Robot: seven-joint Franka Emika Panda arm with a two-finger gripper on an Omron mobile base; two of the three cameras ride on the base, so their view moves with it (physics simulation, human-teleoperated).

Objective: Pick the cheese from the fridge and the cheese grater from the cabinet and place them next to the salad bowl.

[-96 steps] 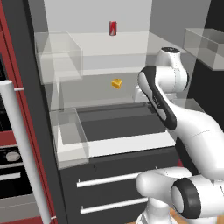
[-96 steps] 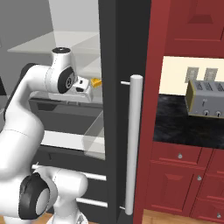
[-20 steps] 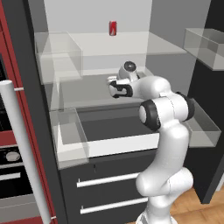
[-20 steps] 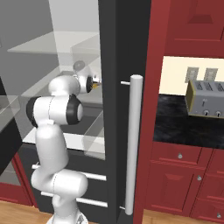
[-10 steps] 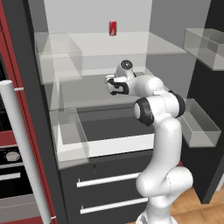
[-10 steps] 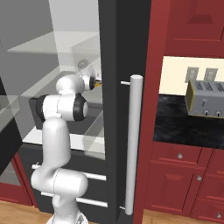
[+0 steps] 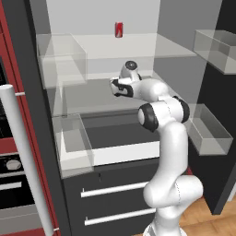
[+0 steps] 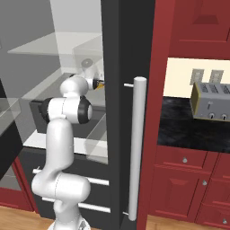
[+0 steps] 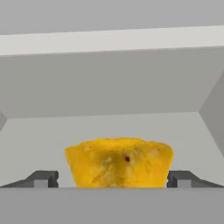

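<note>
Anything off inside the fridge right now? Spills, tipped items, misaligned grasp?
Nothing stands out. The cheese sits on the fridge shelf, centred between the open hand's fingertips. The red can stands upright on the shelf above. No spills show.

Small red can [image 7: 119,29] high at the back; silver toaster [image 8: 210,102] on black counter [image 8: 179,130].

Lighting: even, diffuse, moderately bright; no distinct source. Shadows faint, no glare. Rendering soft, slightly blurred, coarse; edges undistorted.
</note>
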